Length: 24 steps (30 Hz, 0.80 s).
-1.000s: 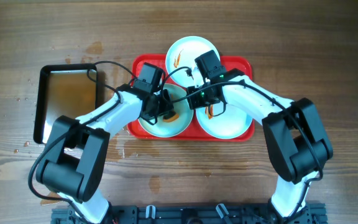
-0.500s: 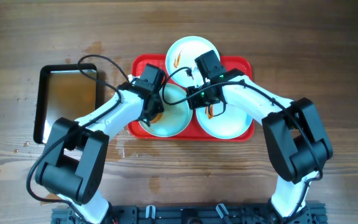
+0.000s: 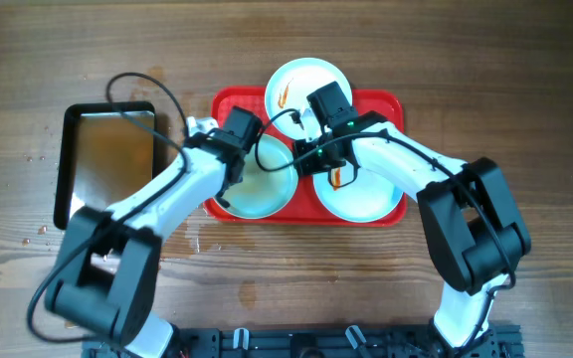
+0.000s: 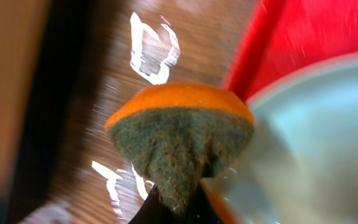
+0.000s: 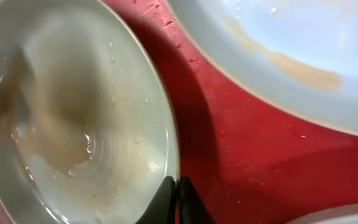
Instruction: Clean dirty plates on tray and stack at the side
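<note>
White plate (image 5: 73, 112) rim between shut right jaws

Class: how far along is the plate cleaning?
Done: the left plate looks wiped, with only wet streaks. In hand: the left gripper holds a sponge at its edge; the right gripper is closed at its rim. Left: the back plate and right plate show orange smears; all three sit on the tray, unstacked.

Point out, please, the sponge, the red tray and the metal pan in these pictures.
sponge (image 4: 179, 140): left wrist view, on its green scouring face.
red tray (image 3: 391, 101): overhead view, on its bare upper-right corner.
metal pan (image 3: 102, 169): overhead view, on its bare inner floor.
</note>
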{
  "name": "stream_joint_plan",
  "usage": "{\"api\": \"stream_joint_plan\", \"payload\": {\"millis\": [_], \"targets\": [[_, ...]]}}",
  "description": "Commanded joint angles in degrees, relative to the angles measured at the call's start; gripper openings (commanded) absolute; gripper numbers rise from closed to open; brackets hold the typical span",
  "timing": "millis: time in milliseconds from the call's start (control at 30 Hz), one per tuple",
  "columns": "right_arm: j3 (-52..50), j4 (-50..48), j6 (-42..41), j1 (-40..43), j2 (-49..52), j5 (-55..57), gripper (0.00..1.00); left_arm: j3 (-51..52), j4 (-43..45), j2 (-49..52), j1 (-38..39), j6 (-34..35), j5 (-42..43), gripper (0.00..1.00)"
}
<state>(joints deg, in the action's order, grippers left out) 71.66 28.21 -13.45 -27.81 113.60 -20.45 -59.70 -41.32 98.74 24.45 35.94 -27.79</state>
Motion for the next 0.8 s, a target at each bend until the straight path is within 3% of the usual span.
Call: {"api": "stream_joint_plan", "payload": {"millis": [0, 167, 500, 633, 767], "targets": [[-0.1, 0.5, 0.0, 0.7, 1.0, 2.5, 0.04, 0.4, -0.1, -6.6, -0.6, 0.5, -5.1, 0.04], [0.5, 1.2, 0.0, 0.7, 0.6, 2.4, 0.04, 0.4, -0.1, -12.7, -3.0, 0.6, 1.0, 0.04], [4.5, 3.4, 4.7, 0.6, -10.3, 5.4, 0.04, 0.4, -2.1, -14.6, -28.0, 0.5, 38.9, 0.04], [4.5, 3.2, 7.5, -2.2, -16.5, 14.7, 0.04, 0.5, -4.9, -14.6, -34.6, 0.1, 40.0, 0.04], [4.5, 2.5, 9.2, -7.0, -20.3, 24.2, 0.04, 0.5, -5.8, -14.6, -36.3, 0.0, 39.9, 0.04]]}}
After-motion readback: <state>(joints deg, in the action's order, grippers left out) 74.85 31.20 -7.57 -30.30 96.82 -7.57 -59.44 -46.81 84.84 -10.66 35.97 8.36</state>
